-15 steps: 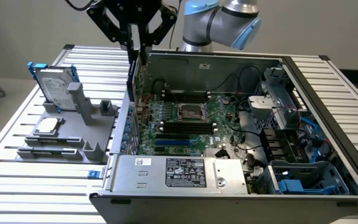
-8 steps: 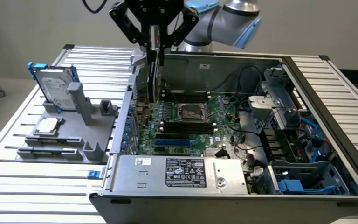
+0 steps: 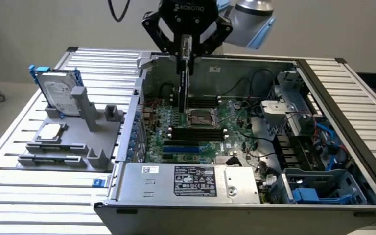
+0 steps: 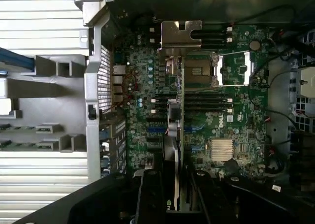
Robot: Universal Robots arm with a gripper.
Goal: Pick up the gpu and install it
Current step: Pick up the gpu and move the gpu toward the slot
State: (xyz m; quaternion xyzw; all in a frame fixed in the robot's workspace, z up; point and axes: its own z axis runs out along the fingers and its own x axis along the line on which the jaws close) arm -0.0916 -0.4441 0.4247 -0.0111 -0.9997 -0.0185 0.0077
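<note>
My gripper [image 3: 186, 58] hangs over the open computer case [image 3: 342, 105] and is shut on the gpu [image 3: 183, 93]. The gpu is a thin card seen edge-on, hanging straight down toward the green motherboard [image 3: 230, 115]. In the wrist view the gpu [image 4: 178, 111] runs as a narrow strip away from the gripper [image 4: 173, 197]. Its silver end bracket [image 4: 181, 34] is at the far end, above the processor socket area. The card's lower edge is still above the board, near the black memory slots [image 3: 191, 131] and the blue slots [image 3: 181, 147].
A grey fixture [image 3: 64, 159] stands on the slatted table at the exterior view's left, holding a silver hard drive in a blue frame [image 3: 60, 95] and a small square processor chip [image 3: 51, 131]. Inside the case are a power supply [image 3: 188, 181], cables [image 3: 318, 137] and a drive cage [image 3: 293, 93].
</note>
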